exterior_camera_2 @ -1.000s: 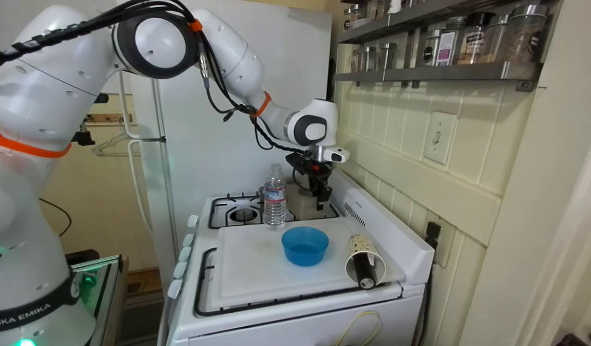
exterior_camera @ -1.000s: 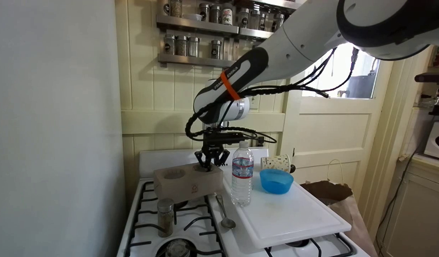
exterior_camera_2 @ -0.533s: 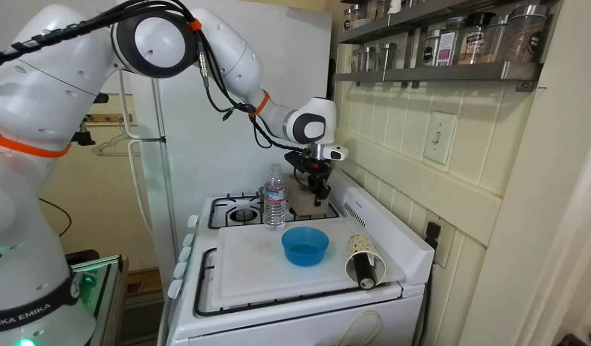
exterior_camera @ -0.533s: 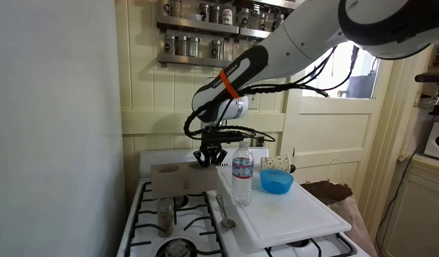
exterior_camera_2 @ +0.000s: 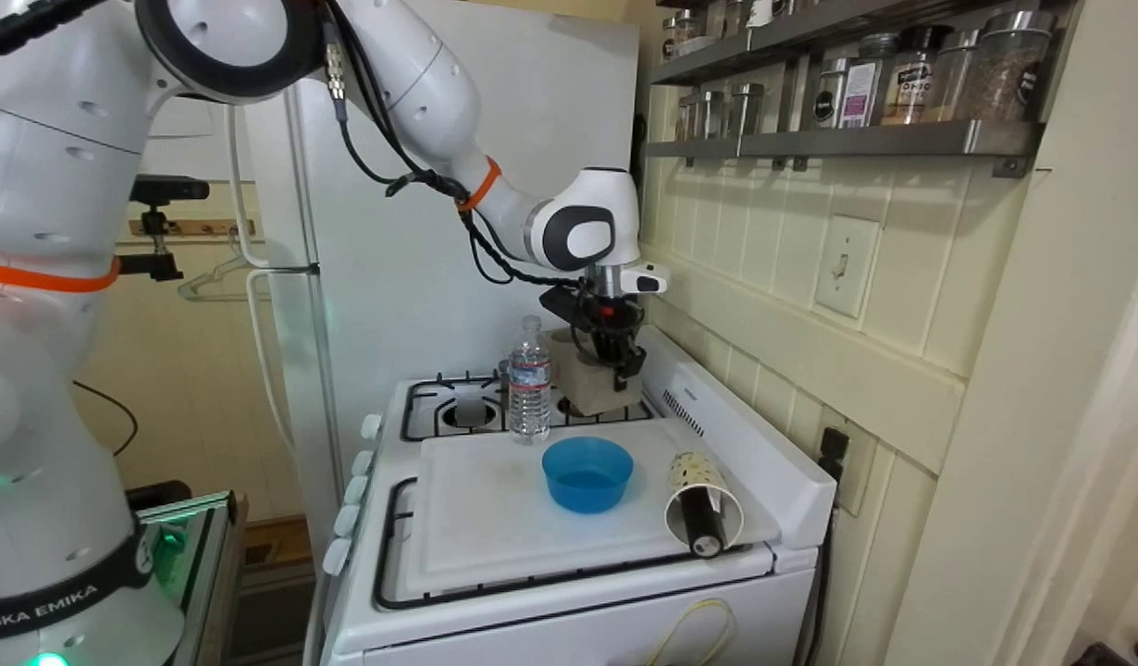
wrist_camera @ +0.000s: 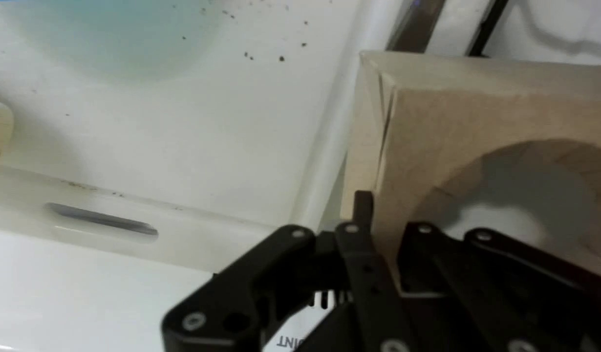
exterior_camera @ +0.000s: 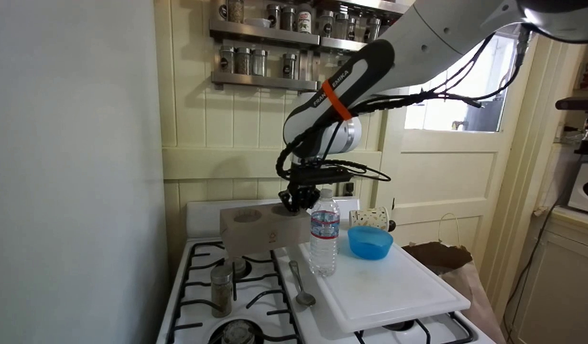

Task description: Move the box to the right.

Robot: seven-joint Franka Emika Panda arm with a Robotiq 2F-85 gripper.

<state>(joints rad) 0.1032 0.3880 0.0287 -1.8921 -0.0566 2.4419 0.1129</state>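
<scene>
The box (exterior_camera: 260, 234) is tan-grey cardboard with round holes in its top. It hangs slightly tilted above the rear stove burner, and the bottle hides part of its right end in an exterior view. It also shows behind the bottle in an exterior view (exterior_camera_2: 587, 384). My gripper (exterior_camera: 295, 210) is shut on the wall at the box's end near the white board; it also shows in an exterior view (exterior_camera_2: 622, 381). In the wrist view, the gripper (wrist_camera: 386, 220) has one finger outside the box (wrist_camera: 442, 122) and one inside its hole.
A clear water bottle (exterior_camera: 324, 239) stands at the white board's (exterior_camera: 385, 291) left edge, close to the box. A blue bowl (exterior_camera: 370, 242) and a lying speckled cup (exterior_camera: 369, 219) are on the board. A spice jar (exterior_camera: 221, 291) and spoon (exterior_camera: 301, 291) are in front.
The box shifted slightly left and up first, then rose further and moved right with my gripper in an exterior view. The bottle, bowl and board have not moved.
</scene>
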